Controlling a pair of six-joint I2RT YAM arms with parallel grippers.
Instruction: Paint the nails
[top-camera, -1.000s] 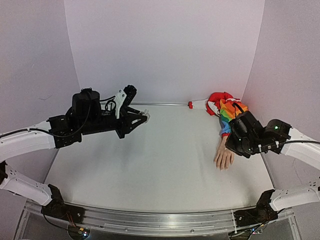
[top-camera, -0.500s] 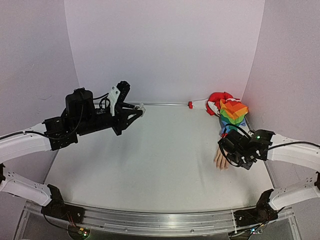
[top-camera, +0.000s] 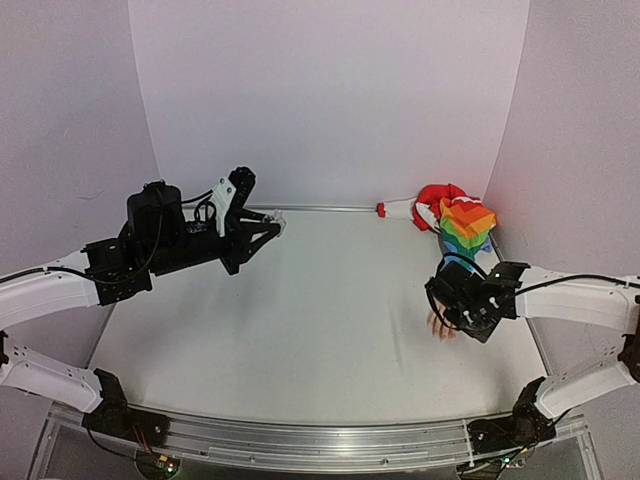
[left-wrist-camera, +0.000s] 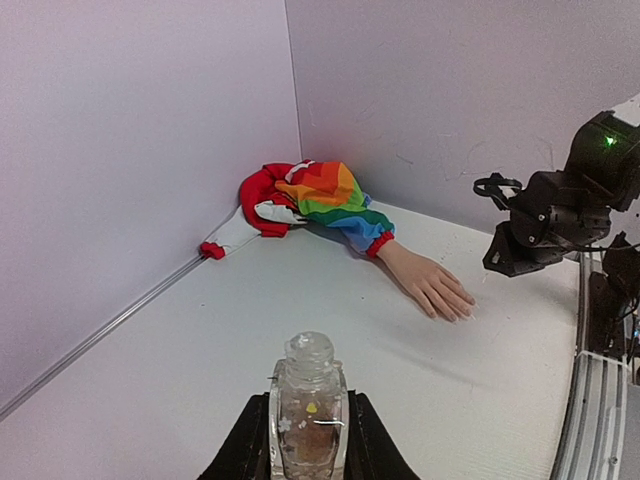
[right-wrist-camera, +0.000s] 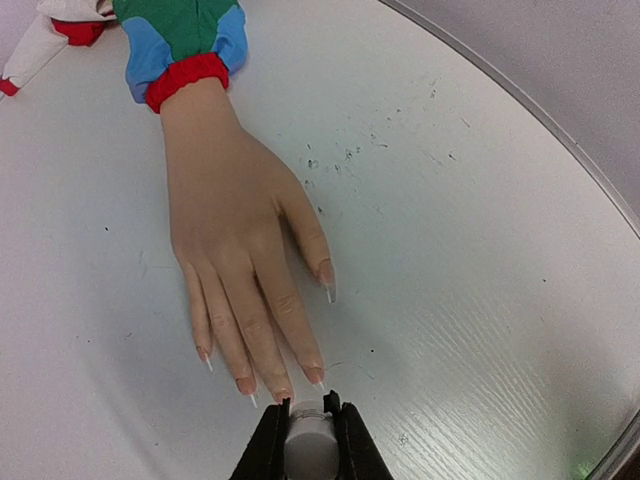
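Right gripper (right-wrist-camera: 305, 425) is pinching a grey cap (right-wrist-camera: 305, 442), likely the brush, just beside the fake hand's (right-wrist-camera: 225, 230) nails (right-wrist-camera: 314, 376), by the table's (top-camera: 300, 330) right edge. Left gripper (left-wrist-camera: 308, 418) is clamping the bottle (left-wrist-camera: 307, 395) upright against spills.

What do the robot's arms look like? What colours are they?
The left arm and right arm have smooth white links joined by chunky black joints. Their ends are black, with black jaws. Thin black cables loop along both. The left one has a white piece near its tip, and a tiny green light glows on the right one.
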